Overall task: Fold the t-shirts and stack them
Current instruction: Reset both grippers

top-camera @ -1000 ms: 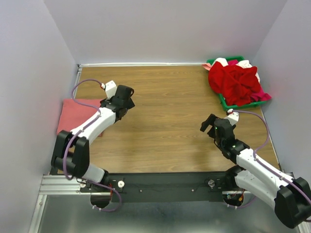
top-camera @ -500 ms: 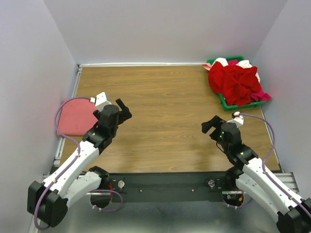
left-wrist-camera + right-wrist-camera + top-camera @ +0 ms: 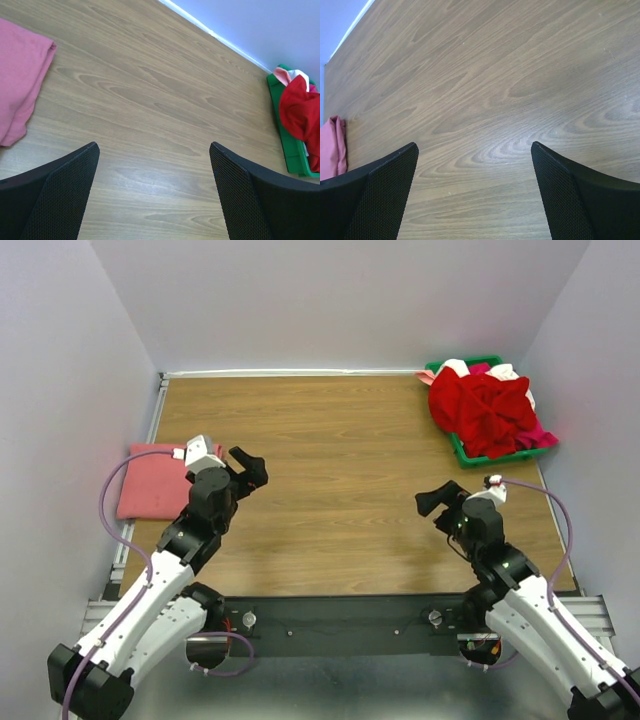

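Left gripper (image 3: 246, 468) pulled back off folded salmon-pink t-shirt (image 3: 150, 492) | it and right gripper (image 3: 438, 502): jaws apart, empty | red t-shirt (image 3: 488, 408) soft, limp, light: pinch at shoulder edge

Bright, even, diffuse light; shadows faint. Pale sheen on table (image 3: 530, 140) near centre of right wrist view. Top view sharp, walls (image 3: 350, 300) evenly lit. Wrist views: grain crisp; fingers (image 3: 50, 200) at 7 and 5 o'clock dark, mesh legible.

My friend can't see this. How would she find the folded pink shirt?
Start at the wooden table and go to its left edge. The salmon-pink cotton t-shirt lies there alone, folded flat. The other shirts sit crumpled in the green plastic tray, far right.
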